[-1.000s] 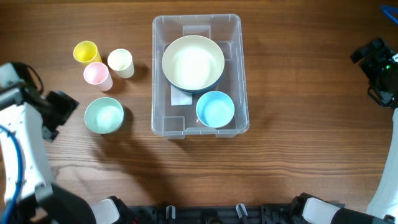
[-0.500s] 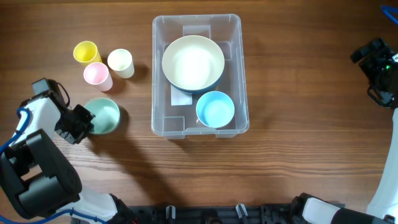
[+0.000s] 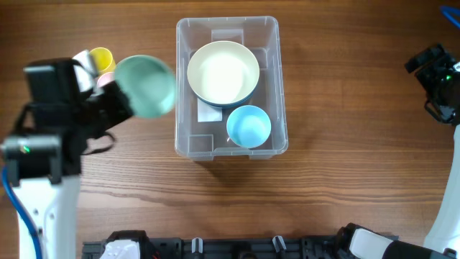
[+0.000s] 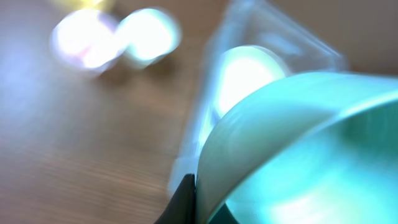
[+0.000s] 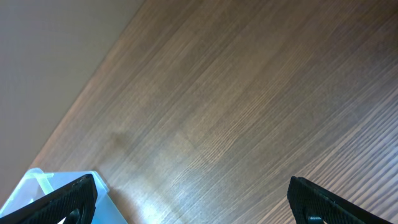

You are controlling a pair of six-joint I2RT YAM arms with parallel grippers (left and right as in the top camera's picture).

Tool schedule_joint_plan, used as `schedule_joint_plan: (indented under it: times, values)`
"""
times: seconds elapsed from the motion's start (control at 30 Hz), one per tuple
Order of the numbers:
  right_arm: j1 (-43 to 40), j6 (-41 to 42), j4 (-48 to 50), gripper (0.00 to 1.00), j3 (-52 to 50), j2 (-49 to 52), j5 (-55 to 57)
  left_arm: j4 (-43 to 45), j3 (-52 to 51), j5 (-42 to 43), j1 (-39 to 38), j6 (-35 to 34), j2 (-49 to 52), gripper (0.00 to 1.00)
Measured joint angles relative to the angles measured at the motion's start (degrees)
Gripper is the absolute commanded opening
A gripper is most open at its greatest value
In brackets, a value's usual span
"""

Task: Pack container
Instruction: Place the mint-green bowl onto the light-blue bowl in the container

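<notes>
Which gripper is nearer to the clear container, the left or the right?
Left. The left gripper, holding the green bowl, is raised just outside the container on its left side. The right gripper is open, far off to the container's right.

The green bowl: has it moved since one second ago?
Yes. The green bowl, held by the left gripper, has gone up the picture and right, closer to the container's left wall.

White arms [image 3: 44, 212], black joints [image 3: 52, 90], blue cables [image 3: 6, 188].
</notes>
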Motion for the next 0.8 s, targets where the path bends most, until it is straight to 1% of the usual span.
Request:
schedule_joint_plan:
  times: [0.1, 0.17, 0.2, 0.27, 0.33, 0.43, 0.47, 0.5, 0.57, 0.6, 0.63, 0.73, 0.77, 0.8]
  values:
    - [0.0, 0.0, 0.0, 1.00, 0.0, 0.0, 0.0, 5.7, 0.3, -1.7, -12.8, 0.0, 0.8, 0.04]
    - [0.0, 0.0, 0.0, 1.00, 0.0, 0.0, 0.0, 8.8, 0.4, -4.0, -21.1, 0.0, 5.2, 0.04]
    - [0.0, 0.0, 0.0, 1.00, 0.0, 0.0, 0.0, 9.4, 0.4, -4.9, -25.2, 0.0, 9.3, 0.04]
    - [0.0, 0.0, 0.0, 1.00, 0.0, 0.0, 0.0, 9.6, 0.4, -6.0, -29.6, 0.0, 17.2, 0.04]
    - [0.0, 0.0, 0.0, 1.00, 0.0, 0.0, 0.0, 9.6, 0.3, -7.4, -32.0, -0.1, 24.4, 0.04]
    - [0.0, 0.0, 0.0, 1.00, 0.0, 0.0, 0.0, 9.8, 0.2, -9.0, -33.0, -0.7, 30.9, 0.04]
    - [0.0, 0.0, 0.0, 1.00, 0.0, 0.0, 0.0, 9.8, 0.2, -9.1, -33.0, -0.9, 32.6, 0.08]
    - [0.0, 0.0, 0.0, 1.00, 0.0, 0.0, 0.0, 9.7, 0.2, -9.2, -32.9, -1.1, 33.5, 0.21]
    - [0.0, 0.0, 0.0, 1.00, 0.0, 0.0, 0.0, 9.1, 0.2, -9.2, -32.9, -1.2, 33.7, 0.40]
    - [0.0, 0.0, 0.0, 1.00, 0.0, 0.0, 0.0, 9.1, 0.2, -9.2, -32.9, -1.9, 33.7, 0.54]
    - [0.0, 0.0, 0.0, 1.00, 0.0, 0.0, 0.0, 9.2, 0.2, -9.2, -32.9, -1.9, 33.7, 0.56]
    - [0.0, 0.0, 0.0, 1.00, 0.0, 0.0, 0.0, 7.9, 0.8, -9.2, -32.7, -2.2, 33.7, 0.56]
    - [0.0, 0.0, 0.0, 1.00, 0.0, 0.0, 0.0, 5.4, 2.4, -9.2, -32.3, -2.3, 33.6, 0.56]
    - [0.0, 0.0, 0.0, 1.00, 0.0, 0.0, 0.0, 3.4, 4.9, -9.4, -31.5, -2.3, 33.2, 0.58]
